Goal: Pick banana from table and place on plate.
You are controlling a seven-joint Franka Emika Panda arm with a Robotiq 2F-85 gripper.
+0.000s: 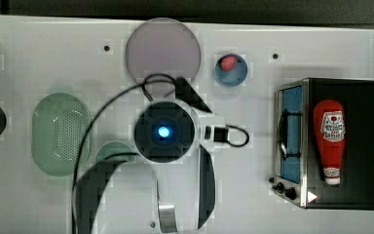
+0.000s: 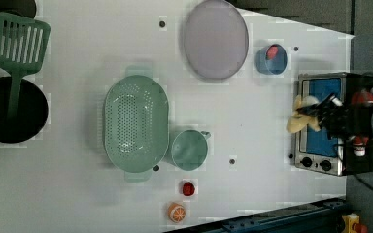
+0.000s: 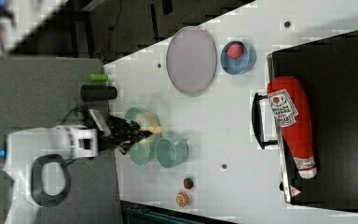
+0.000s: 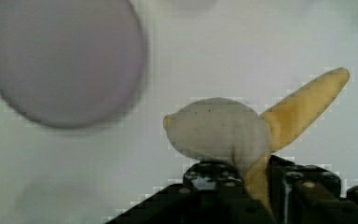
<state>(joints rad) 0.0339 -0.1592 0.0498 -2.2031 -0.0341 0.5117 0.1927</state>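
You have the banana [image 4: 242, 135] in the gripper [image 4: 254, 179] right now. The jaws are pinching it low down, near where the peel flaps join. It is off the table [image 1: 53, 48], up in the air.

The thing that matters next is where the plate [image 4: 60, 60] lies from the banana. In the wrist view the plate is off to one side of the banana, with a strip of bare white table between them. So the banana is not over the plate yet. I think you need to carry it sideways until the plate sits right under it, then go down and let go.

In the top view, the arm's round body sits just below the plate [image 1: 163, 48], near its lower edge. That tells me the trip to the plate is short.

The banana looks half peeled. You can see a pale, fat, rounded part with tiny dark specks, and a long yellow peel flap [image 4: 307, 105] sticking out and away from the plate. It looks soft, like a toy.

The plate is flat, round and pale lilac. Just beside the plate sits a small blue bowl [image 1: 231, 69] with something pink-red inside. Stay off that one.
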